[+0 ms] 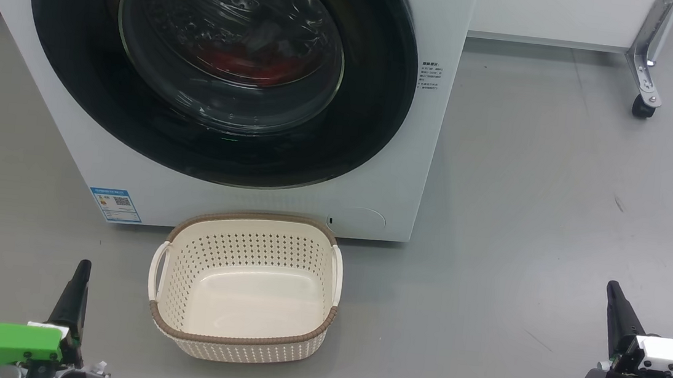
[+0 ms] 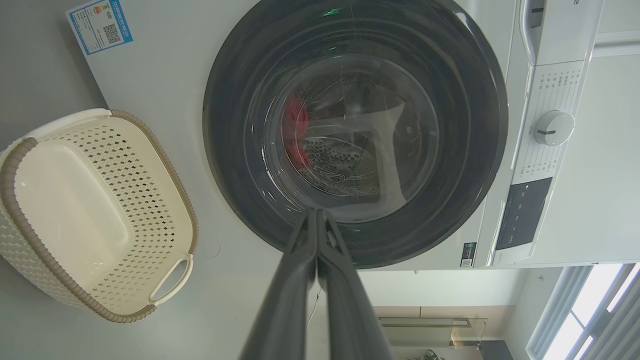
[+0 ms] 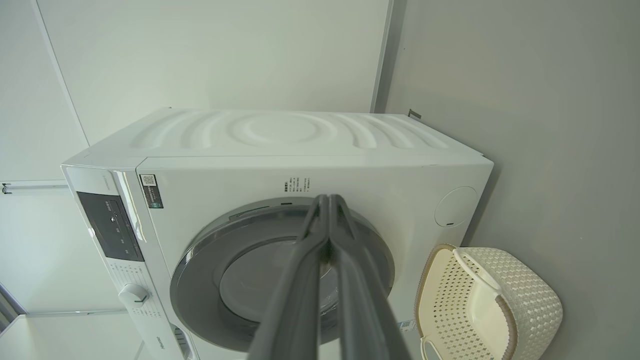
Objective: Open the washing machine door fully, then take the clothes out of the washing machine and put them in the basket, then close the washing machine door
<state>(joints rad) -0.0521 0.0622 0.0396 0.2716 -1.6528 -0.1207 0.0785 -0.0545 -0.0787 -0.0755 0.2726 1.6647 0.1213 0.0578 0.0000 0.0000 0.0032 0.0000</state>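
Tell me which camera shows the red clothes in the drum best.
The left wrist view: it faces the washing machine door squarely, and the clothes stand out bright red through the glass. The head view has them darker under reflections. The right wrist view meets the door at a slant, glass pale.

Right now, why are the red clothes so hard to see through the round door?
Head view: the washing machine door is glossy, pale glare streaks its glass, so the clothes show as a dim red patch. Left wrist view: a whitish reflection crosses the glass beside the red. Right wrist view: the glass looks washed-out grey, hiding the inside.
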